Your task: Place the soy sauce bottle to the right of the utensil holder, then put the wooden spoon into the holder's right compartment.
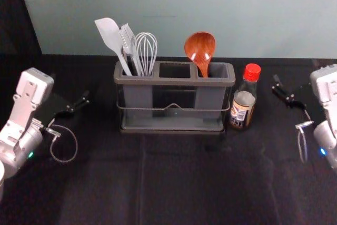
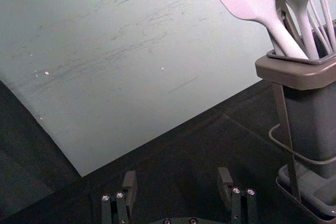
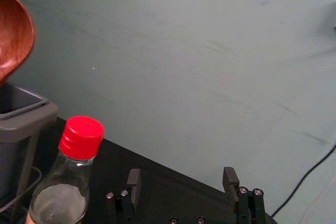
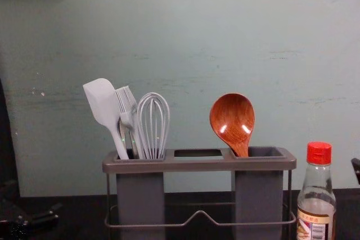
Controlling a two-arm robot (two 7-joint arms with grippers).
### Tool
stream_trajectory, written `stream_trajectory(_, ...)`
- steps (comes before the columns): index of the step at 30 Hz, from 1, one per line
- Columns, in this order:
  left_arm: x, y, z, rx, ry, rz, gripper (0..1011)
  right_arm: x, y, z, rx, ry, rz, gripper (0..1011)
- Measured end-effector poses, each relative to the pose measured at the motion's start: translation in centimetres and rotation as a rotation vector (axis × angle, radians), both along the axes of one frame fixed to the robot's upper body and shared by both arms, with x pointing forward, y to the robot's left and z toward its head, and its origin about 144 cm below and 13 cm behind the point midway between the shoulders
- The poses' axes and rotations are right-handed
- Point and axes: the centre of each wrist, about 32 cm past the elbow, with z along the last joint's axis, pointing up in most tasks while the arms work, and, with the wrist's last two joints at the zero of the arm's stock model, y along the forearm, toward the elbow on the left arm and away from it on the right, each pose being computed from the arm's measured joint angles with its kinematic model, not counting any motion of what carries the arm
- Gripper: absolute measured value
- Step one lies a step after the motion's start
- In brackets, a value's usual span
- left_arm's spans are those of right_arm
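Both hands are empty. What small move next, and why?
I'd probably just ease both hands back: the wooden spoon stands in the right compartment of the utensil holder, the soy sauce bottle stands to its right, and the open left hand and right hand wait off either side.

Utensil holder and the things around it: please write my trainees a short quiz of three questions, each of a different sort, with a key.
1. True or false: the soy sauce bottle stands to the right of the utensil holder.
2. Which of the holder's compartments has the wooden spoon in it? a) left b) middle c) right
3. Fill in the gap: the left gripper, off to the holder's left, and the right gripper, off beyond the bottle, both have their fingers ____.

Key: 1. True; 2. c; 3. open
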Motion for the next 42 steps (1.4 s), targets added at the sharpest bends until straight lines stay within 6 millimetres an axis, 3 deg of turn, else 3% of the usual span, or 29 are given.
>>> stream_trajectory(10,0.0,0.0,0.0,0.0,0.0,0.0,1005,2.3,0.5,-0.4,0.017,0.043,-0.004,1002)
stream_trajectory(42,0.0,0.0,0.0,0.0,0.0,0.0,1005,2.6,-0.1,-0.1,0.035,0.099,0.031,1002)
